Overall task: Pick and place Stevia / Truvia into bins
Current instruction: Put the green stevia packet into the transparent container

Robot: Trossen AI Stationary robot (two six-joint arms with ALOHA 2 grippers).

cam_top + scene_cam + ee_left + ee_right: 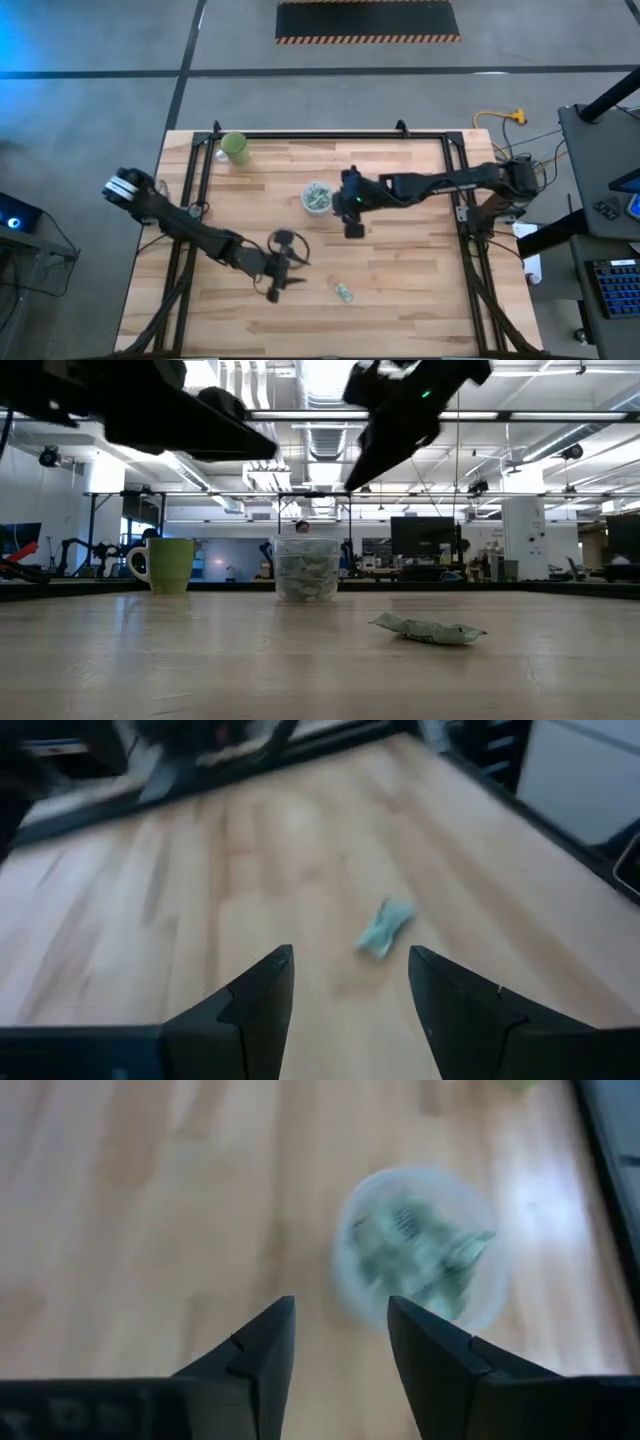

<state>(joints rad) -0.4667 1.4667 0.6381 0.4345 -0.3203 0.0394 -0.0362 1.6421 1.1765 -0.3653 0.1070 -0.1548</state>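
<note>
Grey concrete floor (90, 40) crossed by dark seam lines. Black mat with orange-striped hazard edging (367, 20) beyond the table. Yellow cable (497, 119) on the floor. Open workshop hall behind: white ceiling ducts (320, 435), black monitors (425, 538), white column (522, 535).

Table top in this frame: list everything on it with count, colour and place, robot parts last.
Small clear plastic cup: one, translucent whitish, near the table's middle, holding pale green and white packets; their count cannot be told.
Loose pale green paper packet: one, lying flat on the bare wood toward the near edge, apart from the cup.
Opaque light-green mug: one, by the far left corner, upright.
Wooden table: one, light butcher-block planks, with a black frame.
Left claw: one, dark, fingers open, empty, near the loose packet.
Right claw: one, dark, fingers open, empty, raised just beside the clear cup.
</note>
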